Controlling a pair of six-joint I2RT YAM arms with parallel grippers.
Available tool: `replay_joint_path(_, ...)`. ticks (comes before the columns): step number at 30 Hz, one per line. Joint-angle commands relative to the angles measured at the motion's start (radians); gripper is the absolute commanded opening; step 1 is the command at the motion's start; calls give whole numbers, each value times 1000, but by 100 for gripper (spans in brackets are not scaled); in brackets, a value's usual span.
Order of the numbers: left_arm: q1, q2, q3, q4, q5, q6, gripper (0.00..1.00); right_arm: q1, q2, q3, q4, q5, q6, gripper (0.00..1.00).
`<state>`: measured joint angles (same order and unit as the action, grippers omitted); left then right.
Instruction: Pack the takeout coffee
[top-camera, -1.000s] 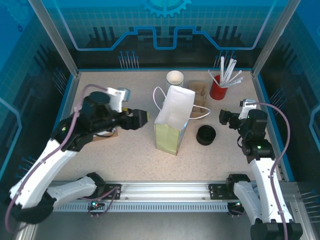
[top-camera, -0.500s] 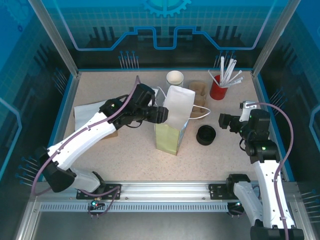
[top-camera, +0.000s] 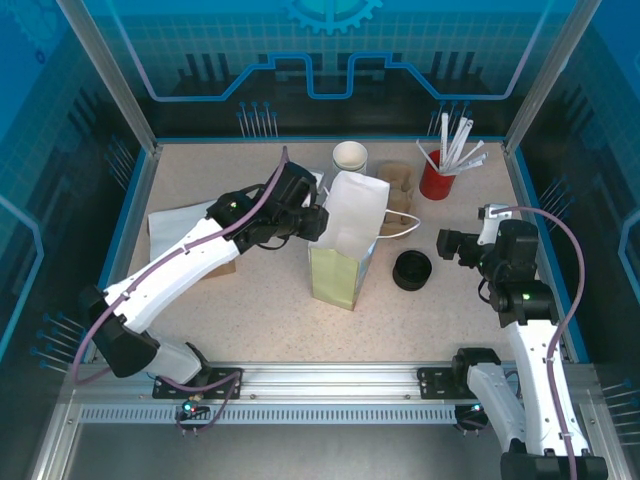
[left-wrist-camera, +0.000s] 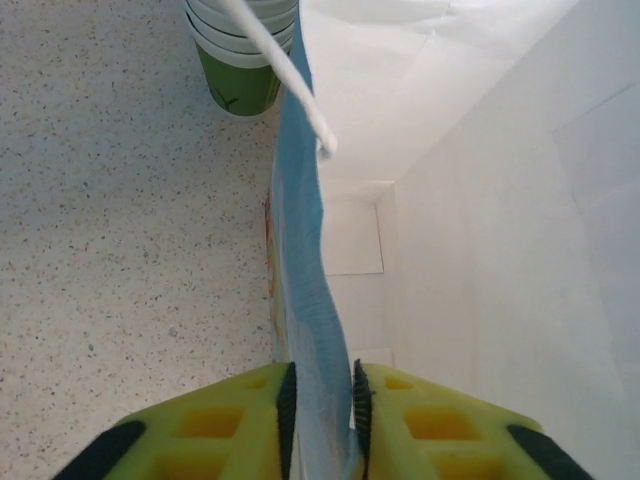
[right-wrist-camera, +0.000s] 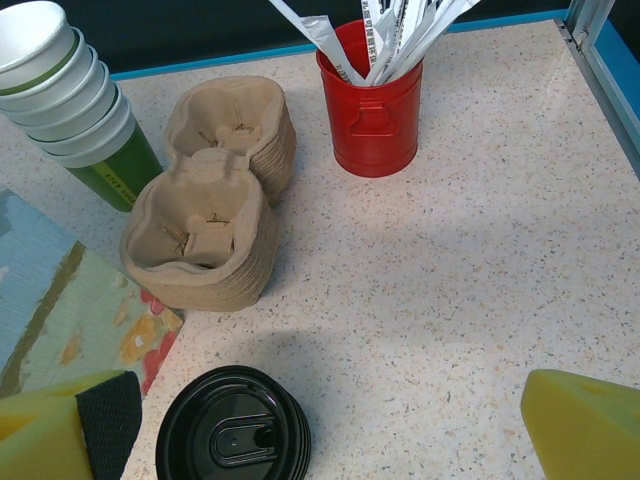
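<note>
The paper bag stands upright and open mid-table, white inside, with a printed pale-green outside. My left gripper is closing on the bag's left wall at the rim; the thin blue-tinted paper runs between the jaw pads in the left wrist view. My right gripper hangs open over bare table to the right, with nothing between its yellow fingers. The lidded takeout coffee is out of view; the part of the bag's inside that shows holds nothing.
A nested stack of lidless green cups stands behind the bag. Beside it are the cardboard cup carriers and a red tin of straws. A stack of loose black lids sits right of the bag. Flat paper lies at the left.
My left arm has moved a short way over and down to the bag and is closing on its left rim. The right arm has barely moved.
</note>
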<state>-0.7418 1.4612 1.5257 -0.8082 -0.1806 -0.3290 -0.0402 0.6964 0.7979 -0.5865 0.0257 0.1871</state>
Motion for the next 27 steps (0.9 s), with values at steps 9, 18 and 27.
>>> replay_joint_path(9,31,-82,80,-136,-57,9,0,-13,-6,4,-6,26,-7,100)
replay_joint_path(18,258,-228,82,-162,61,10,0,-13,9,5,2,25,-1,100)
replay_joint_path(27,454,-103,199,-57,194,29,0,-13,6,14,-18,30,-11,100)
